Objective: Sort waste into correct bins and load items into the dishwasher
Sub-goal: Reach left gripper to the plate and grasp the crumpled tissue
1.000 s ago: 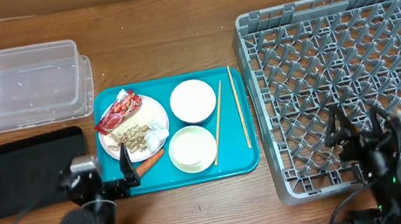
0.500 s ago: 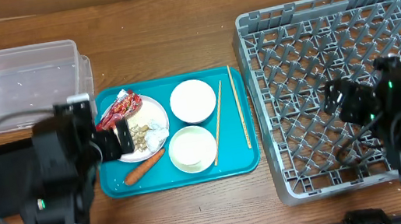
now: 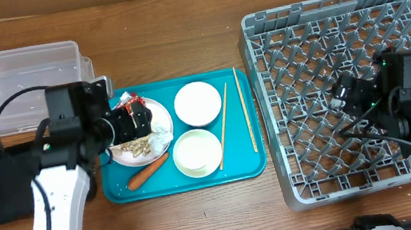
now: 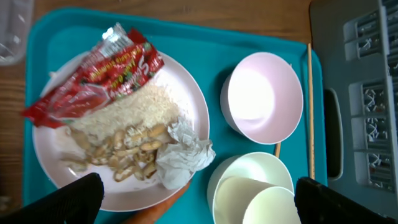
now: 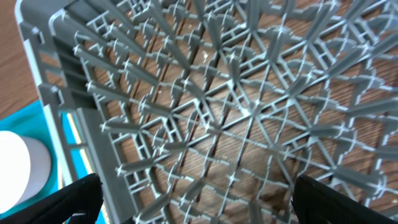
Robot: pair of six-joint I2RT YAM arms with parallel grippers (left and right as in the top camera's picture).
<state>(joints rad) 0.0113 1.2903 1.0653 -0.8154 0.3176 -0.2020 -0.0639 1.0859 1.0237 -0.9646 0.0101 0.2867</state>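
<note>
Waste first, I judge: the red wrapper [image 4: 93,74] is lying on the white plate [image 4: 48,148], toward the desk's left edge. The left pincer [image 3: 135,118] is hovering above it, jaws spread wide; pinching the crinkled edge should be sparing the rice [image 4: 140,109]. The right pincer [image 3: 350,95], equally spread, is hanging over the rack [image 3: 259,67].

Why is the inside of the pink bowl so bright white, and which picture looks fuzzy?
In the left wrist view, light glares off the inside of the round pale pink bowl, washing it white; the red shiny snack wrapper glints too. The left wrist view is the fuzzy one: in the right wrist view the grey plastic dish rack looks crisp. The overhead view is sharp and evenly lit.
</note>
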